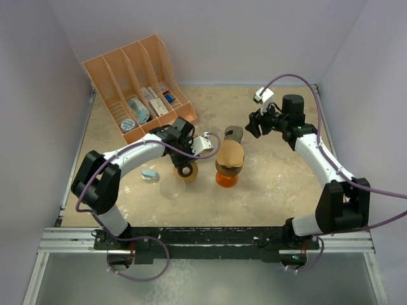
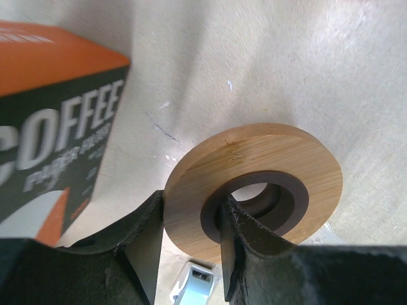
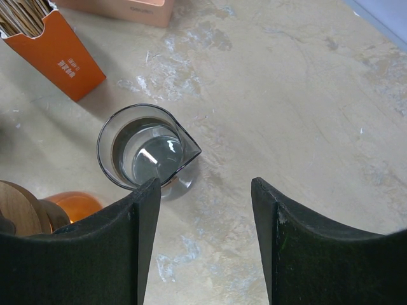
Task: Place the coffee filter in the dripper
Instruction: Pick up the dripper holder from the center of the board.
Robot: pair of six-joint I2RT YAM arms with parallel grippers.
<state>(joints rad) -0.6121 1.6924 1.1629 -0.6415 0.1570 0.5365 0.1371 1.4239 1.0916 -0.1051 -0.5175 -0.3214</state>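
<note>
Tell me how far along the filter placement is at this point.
Done: nothing yet; the dripper has no filter in its opening. In hand: the left end effector pinches its wooden rim, one finger through the hole; the right end effector hangs open near the glass server, holding nothing. Left: the paper filters sit in their orange box; one must be pulled out and seated in the dripper.

Glass pitcher [image 3: 145, 147] crowds the dripper [image 3: 73, 204]; table [image 3: 305, 95] beyond lies bare.

My table [image 1: 280, 184], mottled beige.
A glass pitcher [image 3: 143, 149] stands mid-table; an orange filter box [image 3: 57, 51] is near it, a peach file rack [image 1: 137, 82] behind it, and a small blue-white gadget [image 1: 150, 173] well apart.
</note>
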